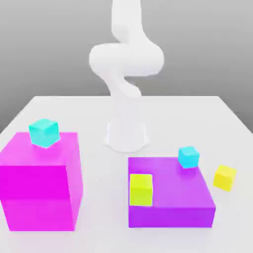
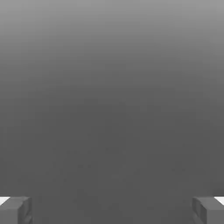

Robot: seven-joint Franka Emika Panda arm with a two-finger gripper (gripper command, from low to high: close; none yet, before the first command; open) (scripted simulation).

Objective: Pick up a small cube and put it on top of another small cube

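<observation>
The white tabletop point(image 1: 89, 148) carries everything, with the white arm point(image 1: 126, 59) standing on its round base toward the far side, rising and folding back on itself at a thick elbow before running up out of the exterior view.

Largest of the loose things is the tall magenta block point(image 1: 39, 183) on the exterior view's left. On its top face, near the far edge, sits the small turquoise cube point(image 1: 44, 132), raised well above the tabletop. On the exterior view's right lies a lower, broader purple block point(image 1: 170, 195). A small sky-cyan cube point(image 1: 189, 156) rests on its far part, and a small lime-yellow cube point(image 1: 141, 189) stands on top at its near corner on the exterior view's left side.

The small golden-yellow cube point(image 1: 225, 177) sits on the tabletop itself, just beside the purple block on the exterior view's right, touching nothing else that can be made out. The purple block and the arm's base lie between it and the magenta block.

In the hand view the tool point(image 2: 112, 210) has its two grey fingertips point(image 2: 15, 210) spread far apart, released, nothing between them, with plain grey background beyond.
</observation>
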